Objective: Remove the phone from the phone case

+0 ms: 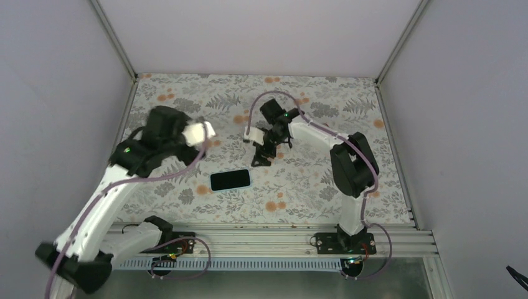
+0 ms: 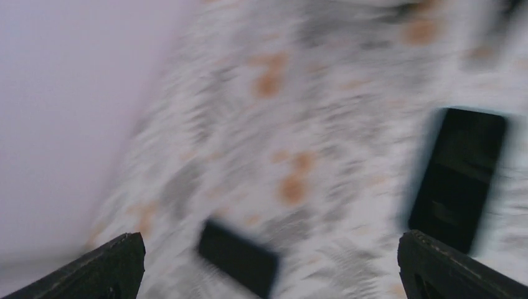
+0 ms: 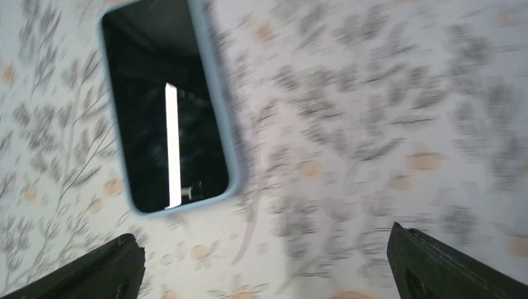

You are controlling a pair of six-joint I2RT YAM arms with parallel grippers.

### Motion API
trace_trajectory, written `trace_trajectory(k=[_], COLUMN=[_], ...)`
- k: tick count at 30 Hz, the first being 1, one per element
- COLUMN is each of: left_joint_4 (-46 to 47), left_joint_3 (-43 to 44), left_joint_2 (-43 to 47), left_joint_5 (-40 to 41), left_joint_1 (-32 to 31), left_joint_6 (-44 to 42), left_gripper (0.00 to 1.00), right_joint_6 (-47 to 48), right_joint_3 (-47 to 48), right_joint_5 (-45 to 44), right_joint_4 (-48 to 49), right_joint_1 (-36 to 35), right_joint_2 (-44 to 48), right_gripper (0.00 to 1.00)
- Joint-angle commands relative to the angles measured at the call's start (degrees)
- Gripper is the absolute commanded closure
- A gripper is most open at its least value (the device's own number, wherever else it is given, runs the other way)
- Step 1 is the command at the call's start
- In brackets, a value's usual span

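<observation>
Left claw [image 2: 264,271]: fingers spread wide, nothing between them. Right claw [image 3: 264,265]: spread wide too, and empty. The black-screened rectangular phone [image 1: 230,180] sits inside its pale blue case [image 3: 187,202], flat and screen up on the floral-patterned counter [image 1: 324,193], between my two arms. Neither claw touches it. The right claw hangs just beyond it. My left wrist view is badly blurred.
</observation>
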State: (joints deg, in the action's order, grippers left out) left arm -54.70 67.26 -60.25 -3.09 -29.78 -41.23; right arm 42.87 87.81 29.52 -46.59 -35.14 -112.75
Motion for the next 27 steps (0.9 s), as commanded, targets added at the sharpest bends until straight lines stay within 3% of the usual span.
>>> trace_trajectory(k=[1,5,9,18,27], left_joint_4=[18.37,28.06,30.85,32.54,29.52], left_joint_3=[-8.30,-13.50,-14.88,-16.82,-15.98], left_joint_2=[9.77,9.51,4.97,-0.40,-3.12], left_joint_5=[14.25,15.81,13.80,10.66,6.81], left_joint_1=[12.80,22.88,28.08,29.56,29.76], left_joint_6=[-1.57,1.76,5.97,8.76,8.48], left_gripper=[0.00,0.00,0.00,0.00,0.00], right_joint_6=[8.69,10.20,9.98,6.99,6.38], right_joint_3=[-10.99,-14.88,-13.88,-5.32,0.33], right_joint_5=[-4.36,-7.65,-10.45,-11.38,-6.40], right_joint_4=[8.20,13.94,15.93,9.11,-1.96], right_joint_1=[-6.54,-10.98,-13.50,-14.92,-14.84], right_joint_2=[6.72,8.23,5.00,-4.80,-9.85], right_gripper=[0.00,0.00,0.00,0.00,0.00])
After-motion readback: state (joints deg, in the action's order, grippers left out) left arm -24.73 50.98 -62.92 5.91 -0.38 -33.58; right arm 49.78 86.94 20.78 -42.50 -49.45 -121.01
